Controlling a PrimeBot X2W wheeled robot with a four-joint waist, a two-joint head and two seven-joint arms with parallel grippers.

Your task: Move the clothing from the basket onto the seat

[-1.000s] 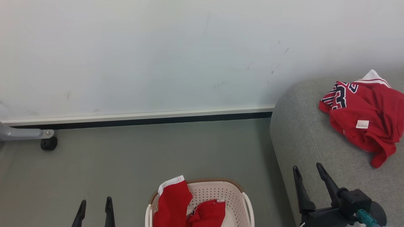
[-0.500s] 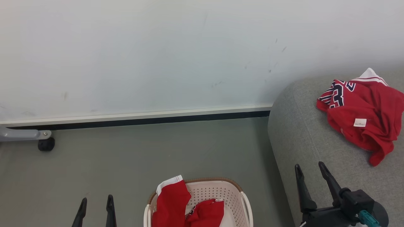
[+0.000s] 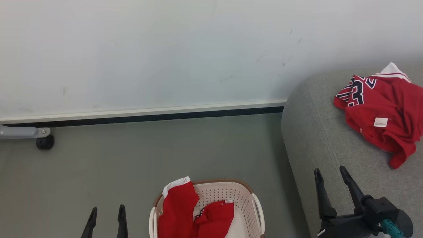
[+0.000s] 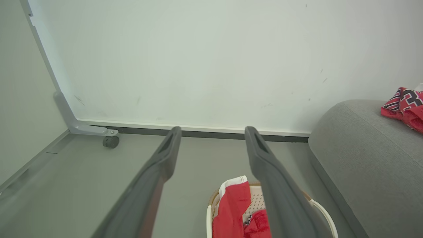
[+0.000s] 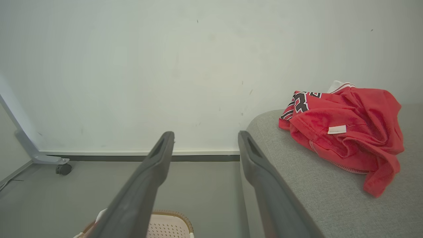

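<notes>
One piece of red clothing [image 3: 383, 110] with navy-and-white lettering and a small white tag lies crumpled on the grey seat [image 3: 317, 138] at the right; it also shows as red clothing [image 5: 343, 132] on the seat [image 5: 317, 195] in the right wrist view. More red clothing [image 3: 191, 211] with white trim sits in the cream basket [image 3: 228, 195] at bottom centre, one piece draped over its left rim. My left gripper [image 3: 107, 210] is open over the floor, left of the basket. My right gripper [image 3: 330, 170] is open and empty above the seat's near edge.
A white wall with a dark baseboard [image 3: 148, 117] runs behind. A grey metal leg on a black caster [image 3: 44, 142] stands at the far left. Grey floor [image 3: 148, 155] lies between wall, basket and seat.
The head camera has shifted, so the whole picture sits a little differently. Both grippers stay open, and the clothing lies as before.
</notes>
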